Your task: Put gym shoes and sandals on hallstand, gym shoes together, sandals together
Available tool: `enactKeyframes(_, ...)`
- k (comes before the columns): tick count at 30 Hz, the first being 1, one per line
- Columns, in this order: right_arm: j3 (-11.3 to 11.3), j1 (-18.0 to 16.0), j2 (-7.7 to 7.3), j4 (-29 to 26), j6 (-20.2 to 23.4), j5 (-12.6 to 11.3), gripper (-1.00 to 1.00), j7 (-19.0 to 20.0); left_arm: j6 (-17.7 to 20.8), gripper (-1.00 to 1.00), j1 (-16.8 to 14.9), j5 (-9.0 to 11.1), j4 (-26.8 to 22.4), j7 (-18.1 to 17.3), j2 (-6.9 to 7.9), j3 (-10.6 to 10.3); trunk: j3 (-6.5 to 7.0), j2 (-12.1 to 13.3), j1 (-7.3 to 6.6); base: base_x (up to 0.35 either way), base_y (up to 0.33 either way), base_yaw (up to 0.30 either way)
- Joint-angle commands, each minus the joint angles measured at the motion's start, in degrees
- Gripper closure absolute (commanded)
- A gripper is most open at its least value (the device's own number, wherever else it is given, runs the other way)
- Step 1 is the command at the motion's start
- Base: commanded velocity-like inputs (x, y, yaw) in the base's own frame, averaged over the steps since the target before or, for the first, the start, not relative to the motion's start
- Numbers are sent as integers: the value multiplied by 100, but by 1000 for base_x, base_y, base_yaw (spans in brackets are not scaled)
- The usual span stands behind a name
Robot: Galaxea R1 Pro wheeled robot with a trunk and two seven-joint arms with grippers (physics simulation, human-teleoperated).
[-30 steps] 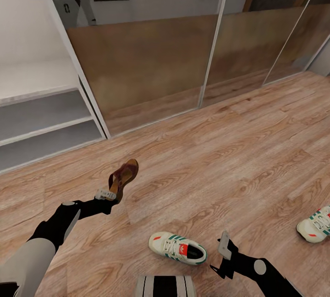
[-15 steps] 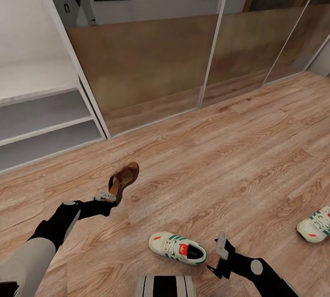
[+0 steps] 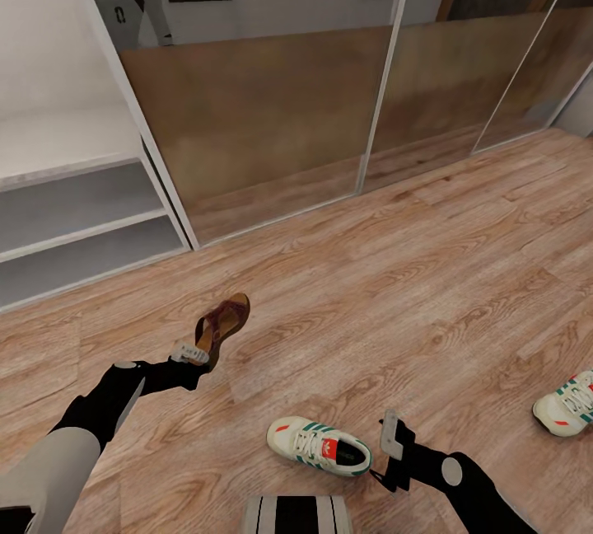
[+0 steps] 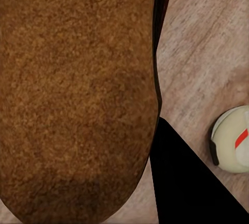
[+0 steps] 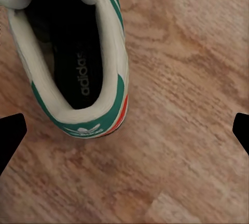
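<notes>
The left fingers [image 3: 194, 350] pinch one sandal [image 3: 222, 321] by its end, lifted above the corridor floor [image 3: 428, 287]. The right fingers [image 3: 390, 438] seem spread, though they are partly hidden, just beside the heel of a gym shoe [image 3: 319, 445] lying on the floor. The second gym shoe [image 3: 568, 404] lies well apart, at the right edge. The hallstand [image 3: 74, 221] stands beyond the left arm.

Left arm extended forward, left gripper [image 3: 200, 350] clamped on a sandal [image 3: 221, 325] held off the floor; right arm low, right gripper [image 3: 389, 435] fingers spread apart.
</notes>
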Motion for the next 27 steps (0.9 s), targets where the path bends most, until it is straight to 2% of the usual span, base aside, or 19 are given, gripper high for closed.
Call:
enactKeyframes(1,5,-2,19,-10,-42,92,-100,-5,40,100,1,-37,-10,-44,-5,25,-4,-2,-1,0,0,0)
enactKeyframes(19,2,-2,60,-27,-58,124,-100,-16,40,100,-1,-29,-15,-48,-10,19,-4,-2,-1,0,0,0)
enactKeyframes(22,10,-2,159,-125,-48,134,-100,-114,182,100,5,-5,-113,-44,-10,50,-4,-2,-1,0,0,0)
enactKeyframes(27,0,-2,321,-286,-59,121,-100,-251,139,100,12,3,-187,-44,-17,44,-4,-2,-1,0,0,0)
